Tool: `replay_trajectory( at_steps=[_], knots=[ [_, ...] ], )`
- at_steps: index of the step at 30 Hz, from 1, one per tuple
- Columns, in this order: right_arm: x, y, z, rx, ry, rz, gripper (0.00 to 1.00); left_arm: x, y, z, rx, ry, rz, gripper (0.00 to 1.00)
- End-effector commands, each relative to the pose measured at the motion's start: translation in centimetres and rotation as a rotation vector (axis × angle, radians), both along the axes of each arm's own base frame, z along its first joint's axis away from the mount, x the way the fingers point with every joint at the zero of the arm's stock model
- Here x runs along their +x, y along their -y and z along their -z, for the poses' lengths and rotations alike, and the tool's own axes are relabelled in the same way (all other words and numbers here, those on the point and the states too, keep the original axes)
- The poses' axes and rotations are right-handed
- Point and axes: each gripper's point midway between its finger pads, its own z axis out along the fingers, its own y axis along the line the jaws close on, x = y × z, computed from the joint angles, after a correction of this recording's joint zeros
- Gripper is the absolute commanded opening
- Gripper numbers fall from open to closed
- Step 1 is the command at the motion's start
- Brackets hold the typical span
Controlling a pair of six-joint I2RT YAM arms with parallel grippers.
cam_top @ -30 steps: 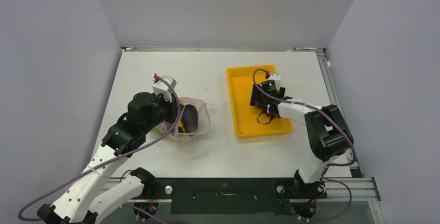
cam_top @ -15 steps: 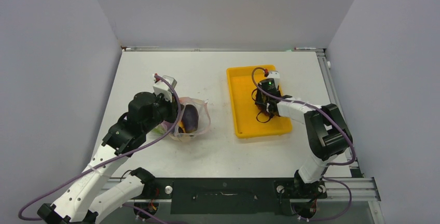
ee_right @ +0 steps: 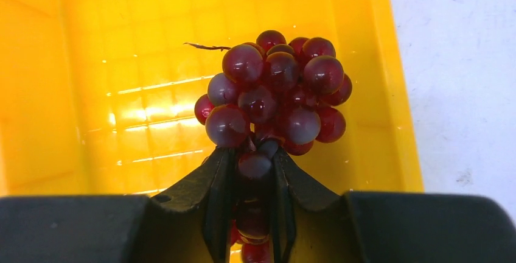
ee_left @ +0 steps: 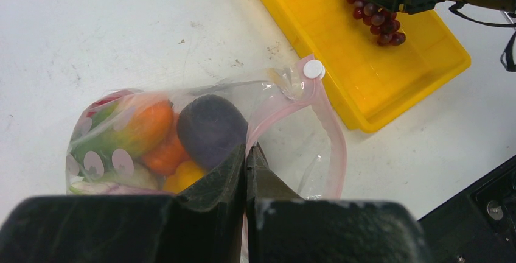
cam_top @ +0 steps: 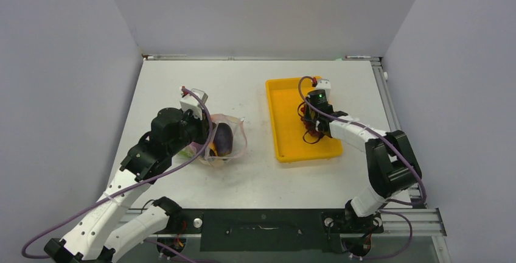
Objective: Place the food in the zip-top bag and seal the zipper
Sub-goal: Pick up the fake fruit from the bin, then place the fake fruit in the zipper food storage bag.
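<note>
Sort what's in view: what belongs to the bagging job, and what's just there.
Job: grapes in the right gripper; zip-top bag and its pink zipper, mouth edge pinched by the left gripper; eggplant and orange pepper already bagged.
Just there: yellow tray; table.

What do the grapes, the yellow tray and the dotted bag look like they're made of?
The grapes: glossy, translucent dark-red beads with sharp highlights, probably hard plastic. The yellow tray: rigid moulded plastic, shiny, with a gridded floor. The bag: thin, clear, soft plastic film, creased, its contents showing through.
</note>
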Motion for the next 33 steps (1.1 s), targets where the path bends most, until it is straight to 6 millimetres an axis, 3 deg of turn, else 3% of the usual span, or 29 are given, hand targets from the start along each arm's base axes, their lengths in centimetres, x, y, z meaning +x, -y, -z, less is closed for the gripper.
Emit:
replay_trajectory(
  at_steps=[1, 8, 16, 25, 33],
  knots=[
    [0.5, -0.7, -5.8, 0.05, 0.148, -0.017, 0.05, 0.3, 0.2, -1.8, -0.022, 0.05, 0.005, 0.0],
    [-1.0, -2.0, -11.0, 0.096, 0.24, -0.071, 0.05, 0.3, 0.2, -1.9, -0.025, 0.055, 0.005, 0.0],
    [-3.7, -4.9, -17.2, 0.166, 0.363, -0.219, 0.05, 0.2, 0.2, -2.0, -0.029, 0.057, 0.006, 0.0],
    [-8.4, -9.4, -23.7, 0.36, 0.459, -0.465, 0.05, 0.2, 0.3, -2.1, -0.029, 0.057, 0.008, 0.0],
    [-12.7, -13.0, -27.5, 0.48, 0.502, -0.719, 0.05, 0.2, 0.1, -2.0, -0.026, 0.056, 0.002, 0.0]
  ],
)
